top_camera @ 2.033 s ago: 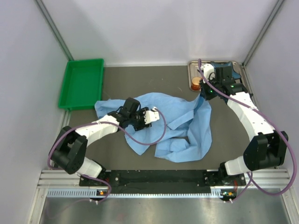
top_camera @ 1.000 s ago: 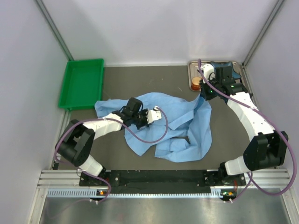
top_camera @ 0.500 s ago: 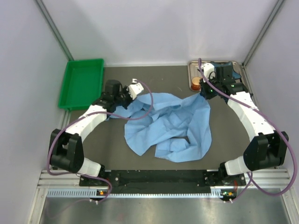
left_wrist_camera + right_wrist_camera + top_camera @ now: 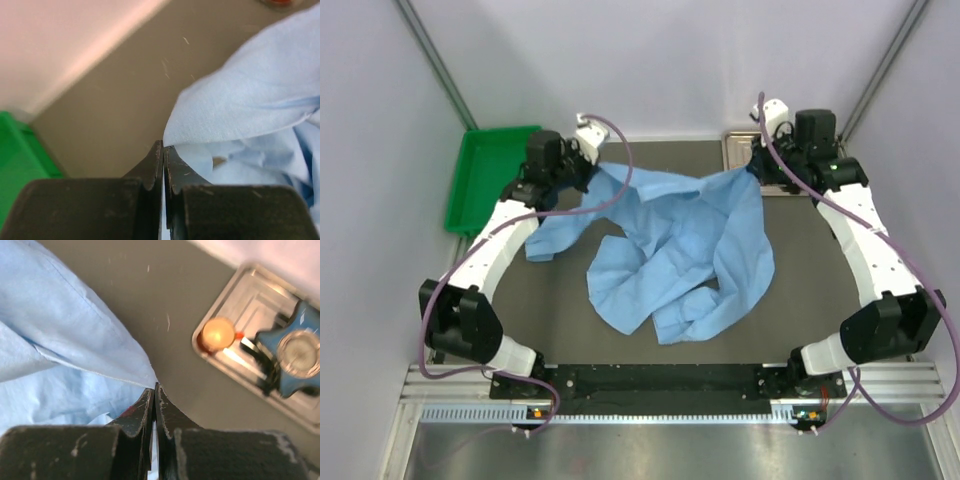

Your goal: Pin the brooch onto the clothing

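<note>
The left end effector [image 4: 163,147] and the right end effector [image 4: 155,387] each pinch an edge of the shirt [image 4: 690,240], which hangs stretched between them over the desk [image 4: 550,300], likely to spread it flat for pinning.

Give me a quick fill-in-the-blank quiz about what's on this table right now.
The left claw and the right claw are both ____ on the shirt.
The bin on the left is coloured ____.
In the metal tray, the ____ cup sits next to the blue dish.
Missing words: shut; green; orange.
</note>
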### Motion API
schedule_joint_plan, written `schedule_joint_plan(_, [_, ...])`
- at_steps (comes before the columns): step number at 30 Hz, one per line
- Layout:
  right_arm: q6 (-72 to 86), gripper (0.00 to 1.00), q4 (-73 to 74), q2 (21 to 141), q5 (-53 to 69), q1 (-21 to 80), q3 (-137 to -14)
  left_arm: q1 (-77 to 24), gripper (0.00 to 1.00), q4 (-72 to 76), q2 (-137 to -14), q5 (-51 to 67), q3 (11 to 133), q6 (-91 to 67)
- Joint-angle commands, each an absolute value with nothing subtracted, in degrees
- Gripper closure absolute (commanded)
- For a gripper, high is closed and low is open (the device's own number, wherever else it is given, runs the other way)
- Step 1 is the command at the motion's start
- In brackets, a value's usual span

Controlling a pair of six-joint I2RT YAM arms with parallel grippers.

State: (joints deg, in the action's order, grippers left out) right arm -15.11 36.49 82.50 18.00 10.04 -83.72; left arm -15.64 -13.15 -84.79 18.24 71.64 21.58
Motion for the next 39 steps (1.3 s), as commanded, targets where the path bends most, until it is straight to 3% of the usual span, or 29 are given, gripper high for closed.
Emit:
schedule_joint_plan(1, [-14.1,1.00,33.5,82.7,21.1,9.7,-97.3,-13.2,1.00,-14.1,-83.0,14.8,85.1,14.9])
schedule_joint_plan(9, [-10.6,1.00,32.0,82.1,25.9,10.5,-115.2,-12.4,1.00,-14.2,-76.4,8.7,97.1,14.9])
schedule_joint_plan(13, [-13.0,1.00,31.2,77.1,28.7,12.7,-114.8,-12.4,1.00,-14.3,-70.1,7.3,96.6,14.9])
schedule_joint_plan(18, [-21.5,1.00,31.0,68.0,23.7,20.8,-110.0,-12.4,1.00,-15.1,-59.1,9.5,93.7,16.0])
schedule_joint_plan(26, [-17.4,1.00,29.5,60.7,21.6,23.5,-115.9,-11.9,1.00,-20.8,-49.9,15.2,98.8,14.6])
schedule_joint_plan(35, [-9.7,1.00,25.7,62.7,25.8,23.6,-120.6,-10.6,1.00,-25.2,-51.8,11.7,110.0,13.4])
schedule_joint_plan(39, [-10.1,1.00,24.6,68.3,21.5,23.6,-121.3,-10.5,1.00,-28.3,-56.0,6.1,110.9,15.4])
